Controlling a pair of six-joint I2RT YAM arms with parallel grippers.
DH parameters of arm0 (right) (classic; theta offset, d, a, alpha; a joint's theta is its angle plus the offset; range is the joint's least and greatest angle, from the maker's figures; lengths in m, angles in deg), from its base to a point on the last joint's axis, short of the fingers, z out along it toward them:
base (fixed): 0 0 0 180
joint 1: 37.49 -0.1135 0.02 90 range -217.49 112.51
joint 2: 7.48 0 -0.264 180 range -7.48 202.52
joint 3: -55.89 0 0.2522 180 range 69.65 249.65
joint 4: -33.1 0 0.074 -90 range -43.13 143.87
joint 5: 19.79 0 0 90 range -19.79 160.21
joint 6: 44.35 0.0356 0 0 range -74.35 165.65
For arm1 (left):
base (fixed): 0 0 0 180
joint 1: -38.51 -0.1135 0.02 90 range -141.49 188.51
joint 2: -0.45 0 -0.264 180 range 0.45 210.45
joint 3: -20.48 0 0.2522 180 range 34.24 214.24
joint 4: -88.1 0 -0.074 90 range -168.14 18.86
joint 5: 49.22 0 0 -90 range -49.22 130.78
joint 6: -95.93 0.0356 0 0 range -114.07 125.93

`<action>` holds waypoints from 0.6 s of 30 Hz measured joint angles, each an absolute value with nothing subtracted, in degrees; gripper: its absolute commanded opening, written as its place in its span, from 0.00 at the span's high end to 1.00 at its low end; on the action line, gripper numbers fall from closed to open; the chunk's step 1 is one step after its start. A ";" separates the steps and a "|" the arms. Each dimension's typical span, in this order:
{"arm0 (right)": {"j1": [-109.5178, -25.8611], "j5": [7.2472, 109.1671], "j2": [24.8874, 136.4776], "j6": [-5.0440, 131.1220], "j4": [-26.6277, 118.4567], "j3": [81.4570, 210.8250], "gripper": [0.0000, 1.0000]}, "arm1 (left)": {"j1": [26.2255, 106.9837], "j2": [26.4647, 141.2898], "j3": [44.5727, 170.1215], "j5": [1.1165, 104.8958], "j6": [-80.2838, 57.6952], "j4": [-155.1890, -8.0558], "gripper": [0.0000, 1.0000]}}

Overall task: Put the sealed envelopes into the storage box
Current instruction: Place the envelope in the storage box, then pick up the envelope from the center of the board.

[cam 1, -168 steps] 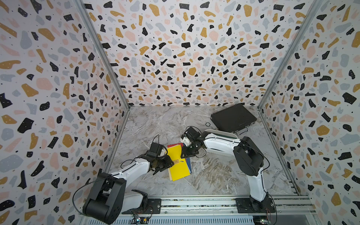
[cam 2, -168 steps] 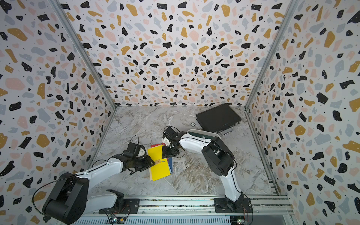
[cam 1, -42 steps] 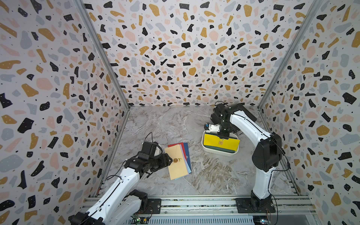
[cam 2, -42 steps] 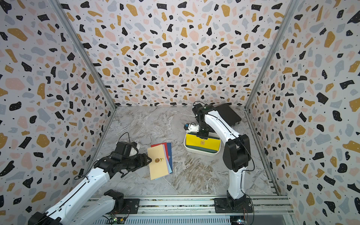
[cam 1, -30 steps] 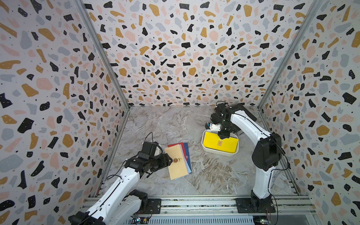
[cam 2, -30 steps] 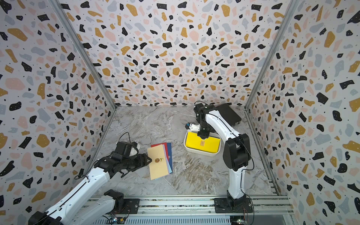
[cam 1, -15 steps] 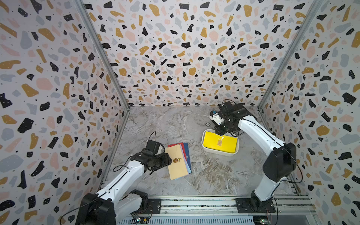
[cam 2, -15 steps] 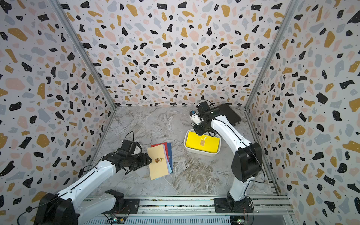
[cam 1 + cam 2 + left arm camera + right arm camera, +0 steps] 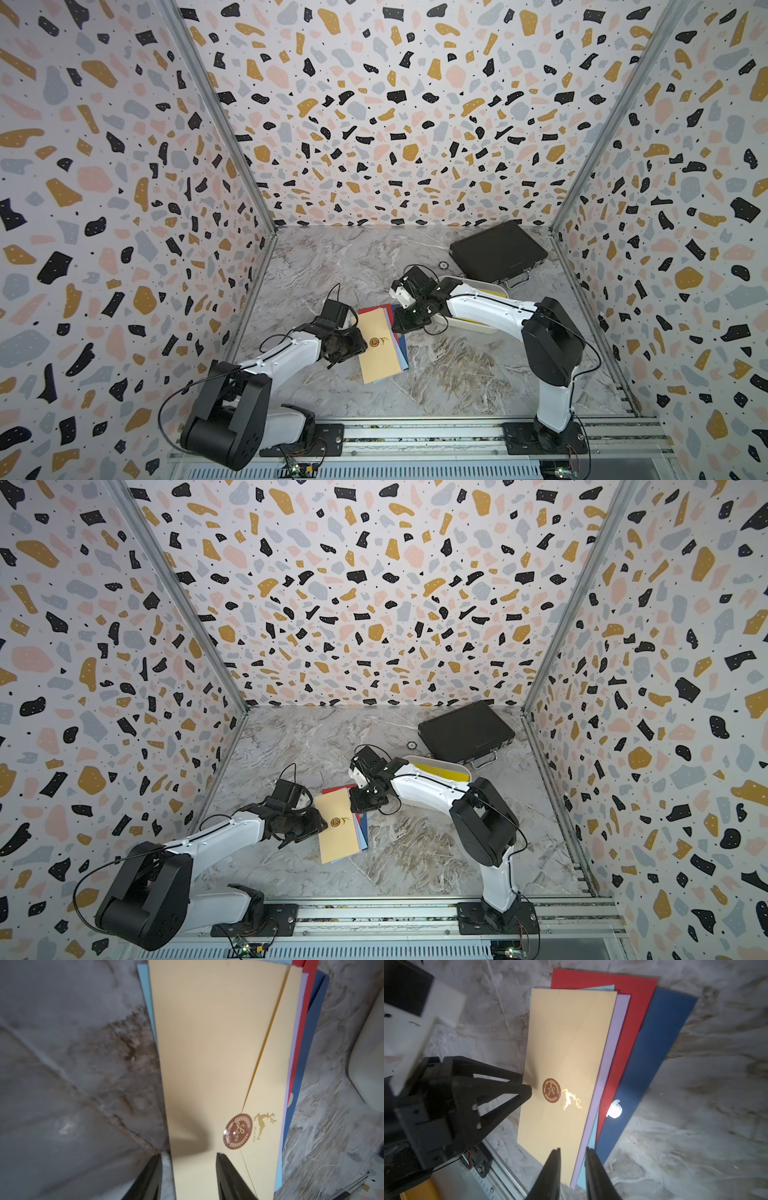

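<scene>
Robot test cell in a lab, not a home or office, as far as I can see from my end. I'm driving inside a booth w/ printed terrazzo wall panels [image 9: 374,124] on 3 sides, alu corner posts [image 9: 224,124] and a marble-print tabletop [image 9: 457,374]. Along the front edge: alu rail [image 9: 415,434], arm bases [image 9: 544,440] bolted on, bare circuit board [image 9: 301,468] w/ LEDs lit.

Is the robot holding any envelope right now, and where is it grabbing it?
Nothing is held yet. The left gripper straddles the cream envelope's long edge beside its brown seal, jaws apart. The right gripper nearby grips nothing.
</scene>
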State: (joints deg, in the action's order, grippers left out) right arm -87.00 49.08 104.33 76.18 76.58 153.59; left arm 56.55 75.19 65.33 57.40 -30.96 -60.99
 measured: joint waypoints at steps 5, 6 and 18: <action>-87.11 49.21 110.45 77.16 76.12 158.05 0.71 | 56.55 75.76 65.29 57.84 -30.96 -62.37 0.55; -87.11 49.17 111.23 77.18 76.10 158.68 0.71 | 56.55 75.89 65.29 57.90 -30.96 -62.61 0.55; -87.07 48.99 115.06 77.34 76.08 161.74 0.68 | 56.55 76.59 65.29 58.54 -30.94 -63.99 0.57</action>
State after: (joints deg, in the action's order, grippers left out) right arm -87.07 48.99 115.06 77.34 76.08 161.74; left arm 56.55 76.59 65.29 58.54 -30.94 -63.99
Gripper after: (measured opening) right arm 0.314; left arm 0.435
